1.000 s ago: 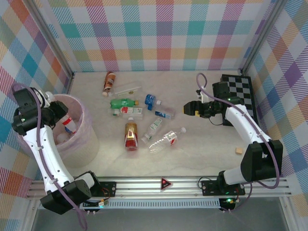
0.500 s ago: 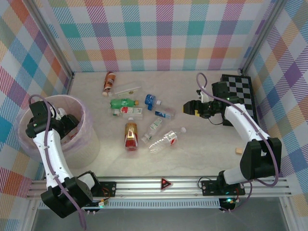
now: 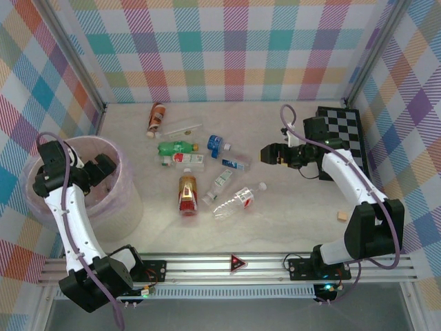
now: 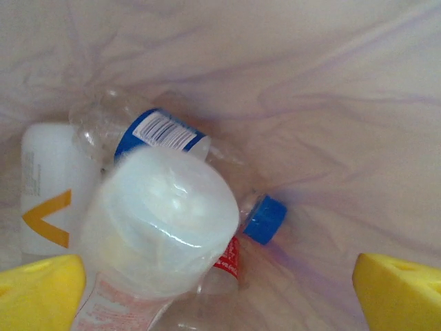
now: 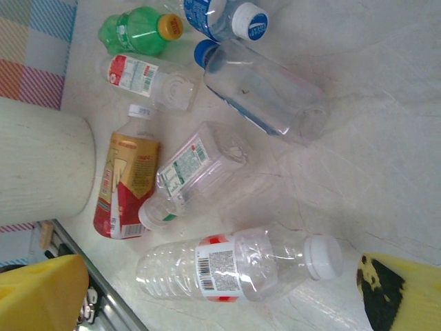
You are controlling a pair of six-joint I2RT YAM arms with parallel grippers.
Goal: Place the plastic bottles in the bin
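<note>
Pastel plaid walls (image 3: 234,48) box in a pale marbled tabletop (image 3: 289,227), seen from overhead. Over at nine o'clock sits the large round translucent pink-lilac bin (image 3: 129,203), and the left gripper (image 3: 103,168) hangs just inside its rim, arm arched over the edge. On the left wrist camera its yellow fingertips (image 4: 41,293) sit at the two bottom corners: jaws spread wide, nothing between them. Below them in the bin, a fat clear bottle with a red-printed label (image 4: 162,217) shows its base, blurred and closest to the lens. A clear bottle with a blue cap (image 4: 265,219) pokes out at four o'clock of it, and a white bottle with an orange chevron (image 4: 45,200) lies at nine o'clock.

Out on the table, more plastic bottles lie scattered on their sides. A brown-orange labelled bottle (image 3: 157,117) is up at eleven o'clock by the back wall, with a green bottle with a yellow cap (image 3: 177,147) nearer the middle. A gold-and-red labelled bottle (image 3: 187,193) is left of centre, and a clear ribbed bottle with a white cap (image 3: 238,200) sits at three o'clock of that.

The right gripper (image 3: 267,153) hovers near a small clear bottle with a blue label (image 3: 236,163), at two o'clock of it. Its wrist camera shows its fingers far apart and empty. A black-and-white checkerboard (image 3: 342,134) lies flat at two o'clock, and a small tan cube (image 3: 340,216) at four.
</note>
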